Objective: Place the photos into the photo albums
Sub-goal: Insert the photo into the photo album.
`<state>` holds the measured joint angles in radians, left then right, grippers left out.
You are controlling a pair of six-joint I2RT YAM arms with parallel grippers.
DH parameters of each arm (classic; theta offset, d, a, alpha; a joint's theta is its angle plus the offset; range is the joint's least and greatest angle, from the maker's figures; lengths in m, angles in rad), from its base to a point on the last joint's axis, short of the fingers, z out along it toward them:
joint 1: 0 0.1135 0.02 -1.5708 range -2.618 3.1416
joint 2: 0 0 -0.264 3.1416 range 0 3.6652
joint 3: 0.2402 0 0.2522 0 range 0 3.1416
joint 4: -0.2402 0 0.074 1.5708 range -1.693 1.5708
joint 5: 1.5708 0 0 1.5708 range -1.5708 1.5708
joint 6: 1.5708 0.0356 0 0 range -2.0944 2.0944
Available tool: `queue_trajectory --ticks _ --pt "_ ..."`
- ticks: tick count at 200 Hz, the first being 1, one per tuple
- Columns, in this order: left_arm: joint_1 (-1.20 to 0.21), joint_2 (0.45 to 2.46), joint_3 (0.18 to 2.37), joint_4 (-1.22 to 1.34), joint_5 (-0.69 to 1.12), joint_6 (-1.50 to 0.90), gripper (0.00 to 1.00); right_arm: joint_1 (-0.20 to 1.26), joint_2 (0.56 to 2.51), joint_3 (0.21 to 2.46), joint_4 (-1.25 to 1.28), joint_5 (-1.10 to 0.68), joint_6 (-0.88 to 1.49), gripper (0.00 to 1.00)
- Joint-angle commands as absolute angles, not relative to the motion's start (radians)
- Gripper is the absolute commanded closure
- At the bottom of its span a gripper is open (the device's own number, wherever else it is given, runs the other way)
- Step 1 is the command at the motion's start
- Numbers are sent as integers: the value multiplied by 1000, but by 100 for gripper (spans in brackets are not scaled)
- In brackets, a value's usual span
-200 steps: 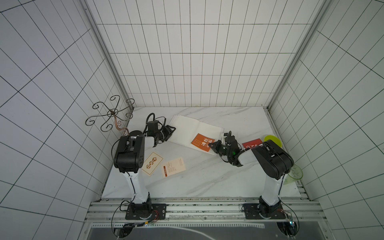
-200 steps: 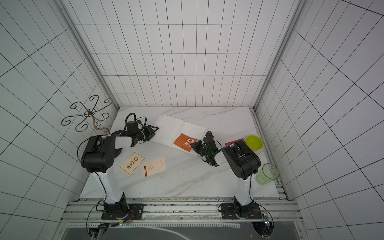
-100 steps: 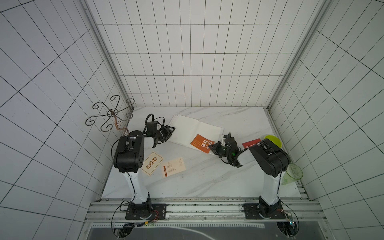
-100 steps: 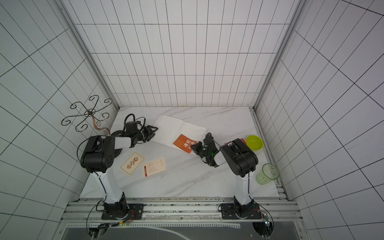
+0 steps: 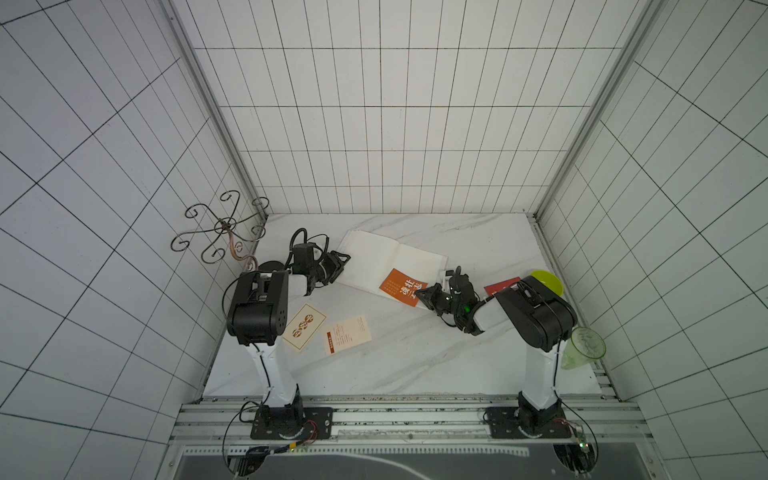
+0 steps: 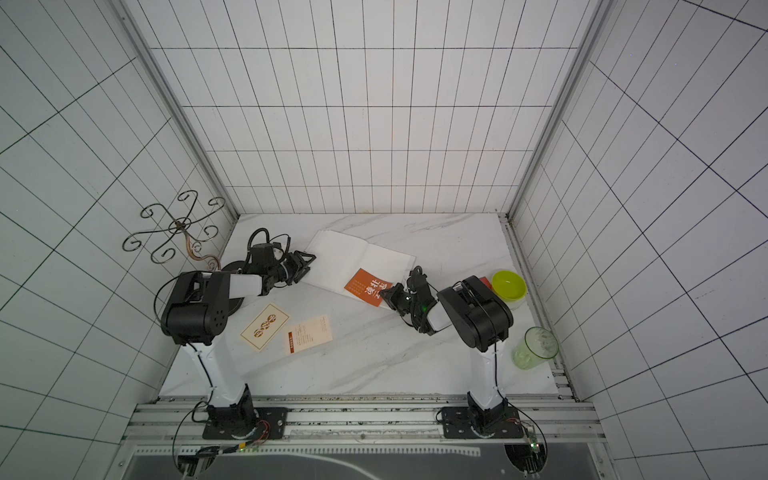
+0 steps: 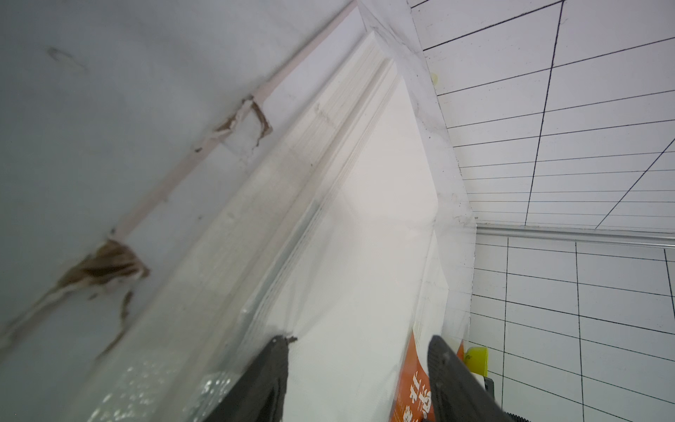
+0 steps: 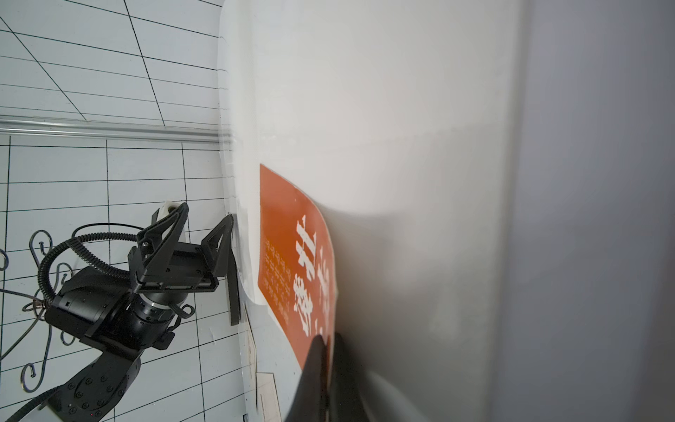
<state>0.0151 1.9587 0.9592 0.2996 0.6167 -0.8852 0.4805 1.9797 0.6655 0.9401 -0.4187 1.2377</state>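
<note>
The thick white book (image 5: pixel 384 255) lies open on the marble, showing its blank cream pages. The right gripper (image 5: pixel 419 293) pinches the near corner of an orange card (image 5: pixel 401 286) with white Chinese characters, which lies partly over the book's right page. The left gripper (image 5: pixel 343 266) stands wide apart at the book's left edge. In front of the book, well apart from it, a cream card with round brown motifs (image 5: pixel 304 327) and a cream card with a brown stripe (image 5: pixel 347 340) lie flat.

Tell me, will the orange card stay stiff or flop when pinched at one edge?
Probably bendy: the orange card curves where the right gripper pinches one edge. Likely light, as it looks thin. Flat, so it should slide over the album, not roll.
</note>
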Motion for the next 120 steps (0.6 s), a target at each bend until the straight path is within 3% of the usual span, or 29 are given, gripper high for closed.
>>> queue_trajectory --ticks 1,120 --pt "23 2034 897 107 551 -907 38 492 2008 708 932 -430 1261 100" --pt "24 2033 893 124 562 -919 38 501 1996 746 909 -455 1255 100"
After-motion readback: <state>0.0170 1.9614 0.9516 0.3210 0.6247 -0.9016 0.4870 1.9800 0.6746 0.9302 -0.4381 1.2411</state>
